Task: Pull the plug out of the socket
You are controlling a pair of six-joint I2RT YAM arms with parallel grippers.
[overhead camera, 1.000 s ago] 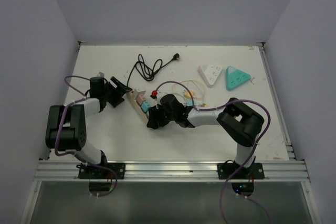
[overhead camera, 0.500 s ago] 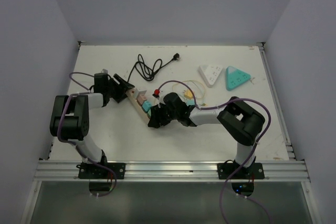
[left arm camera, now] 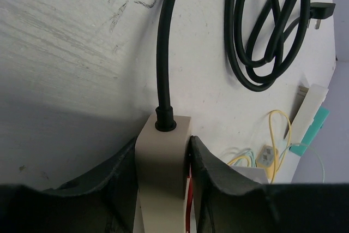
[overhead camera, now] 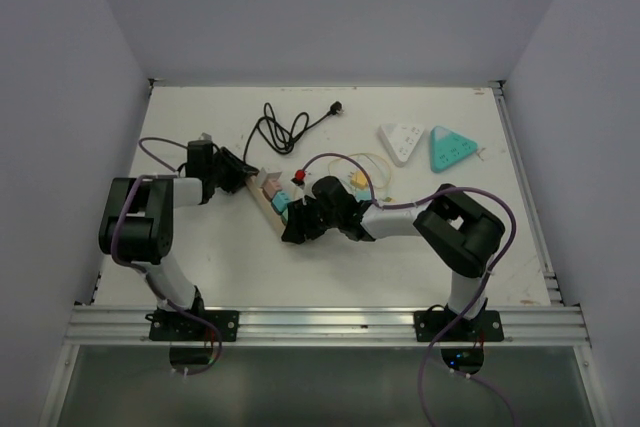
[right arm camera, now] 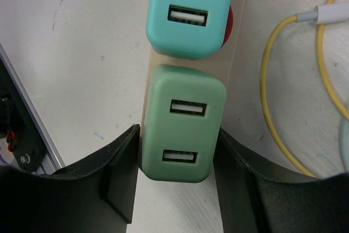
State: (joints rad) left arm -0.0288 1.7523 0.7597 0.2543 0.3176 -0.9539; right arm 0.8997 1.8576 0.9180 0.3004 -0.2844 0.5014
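A beige power strip [overhead camera: 262, 190], the socket, lies slanted at mid table with plug-in chargers along it. My left gripper [left arm camera: 162, 163] is shut on the strip's end [left arm camera: 163, 148], where the black cord [left arm camera: 163, 42] leaves it; in the top view this gripper [overhead camera: 243, 180] sits at the strip's upper left end. A green two-port plug [right arm camera: 184, 129] sits in the strip below a teal plug [right arm camera: 188, 12]. My right gripper [right arm camera: 177, 159] is shut on the green plug, one finger against each side. From above, the right gripper [overhead camera: 292, 224] hides that plug.
The black cord [overhead camera: 280, 132] coils behind the strip. A yellow cable [overhead camera: 368, 169] loops to the right, beside the red switch [overhead camera: 295, 178]. A white triangular socket block [overhead camera: 401, 141] and a teal one [overhead camera: 451, 147] lie at the back right.
My left gripper slid right along the table to the strip's cord end and closed on it. The right gripper stayed shut around the green plug.
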